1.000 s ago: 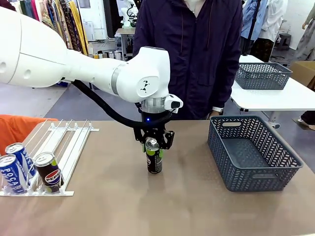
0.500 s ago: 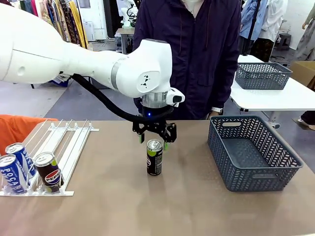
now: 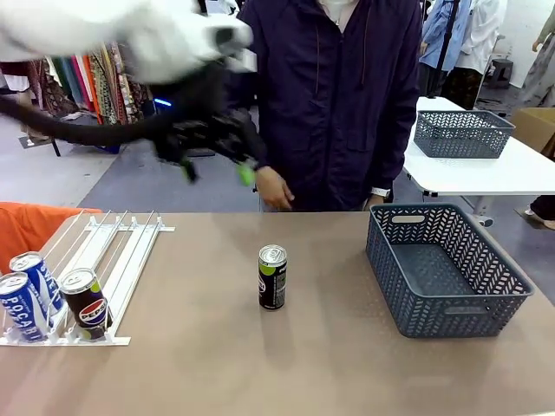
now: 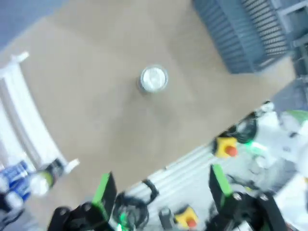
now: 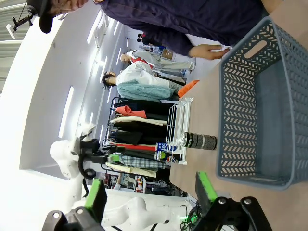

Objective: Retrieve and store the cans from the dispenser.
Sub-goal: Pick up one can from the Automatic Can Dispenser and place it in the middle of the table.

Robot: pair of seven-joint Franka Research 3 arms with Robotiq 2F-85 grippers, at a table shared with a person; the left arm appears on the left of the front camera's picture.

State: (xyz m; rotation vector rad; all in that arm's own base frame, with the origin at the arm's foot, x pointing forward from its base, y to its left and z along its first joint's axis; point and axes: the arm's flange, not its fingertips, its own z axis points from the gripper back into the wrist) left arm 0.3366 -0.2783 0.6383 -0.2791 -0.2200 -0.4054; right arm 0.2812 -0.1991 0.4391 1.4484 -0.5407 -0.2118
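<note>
Left end effector (image 3: 217, 171) hung high above the middle of the tabletop (image 3: 260, 364), blurred. Its green pads (image 4: 104, 190) stood apart with nothing between them. Well below it, the black-and-green can (image 3: 272, 277) stood upright and alone mid-tabletop, its silver top facing the left wrist camera.

Right end effector (image 5: 150, 192) had its fingers spread and was empty. It looked along the tabletop past the basket (image 5: 240, 96).

In the front view the basket (image 3: 390, 260), grey lattice, sat at the right, well apart from the can. Dispenser (image 3: 121, 247) lay at the left edge. At its near end were two Pocari cans (image 3: 36, 276) with a Pepsi can (image 3: 85, 303) just beside them.

Person's hand (image 3: 273, 189) hung at the far edge.
</note>
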